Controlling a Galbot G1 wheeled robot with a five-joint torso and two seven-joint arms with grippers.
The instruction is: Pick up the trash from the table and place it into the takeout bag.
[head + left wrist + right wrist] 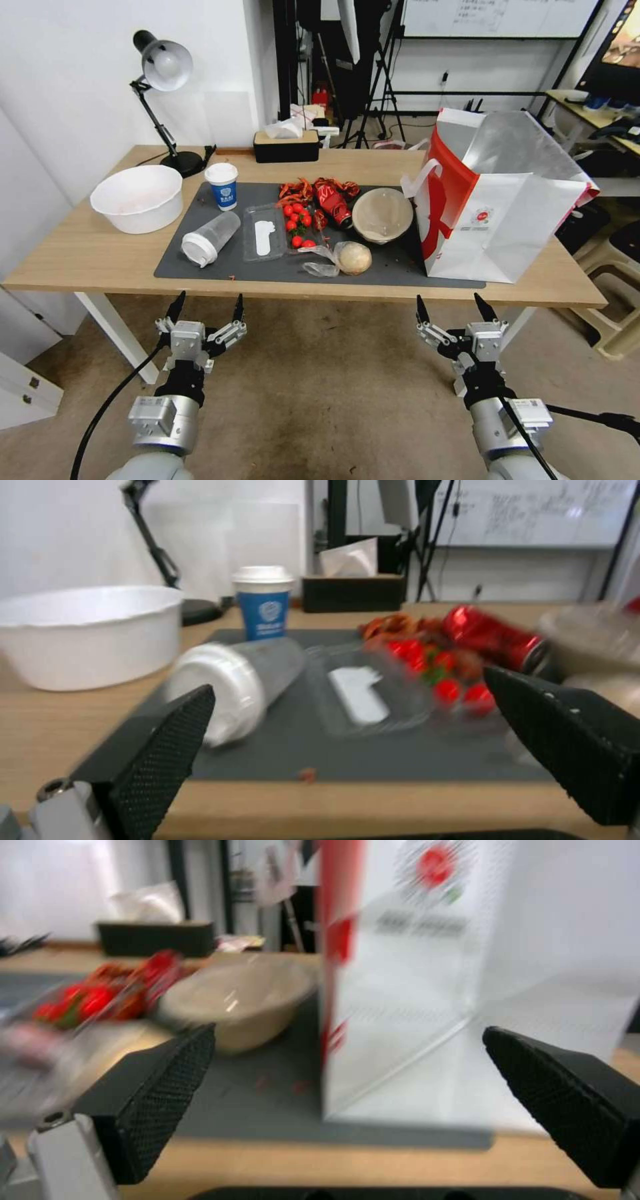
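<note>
Before the table, left gripper and right gripper spread, empty

i can read no words: only blurred marks on my takeout bag and paper cup.

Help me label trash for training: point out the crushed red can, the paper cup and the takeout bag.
crushed red can (pixel 333 203): head view, middle of its body.
paper cup (pixel 223 190): head view, blue sleeve.
takeout bag (pixel 507 223): head view, white front panel.
</note>
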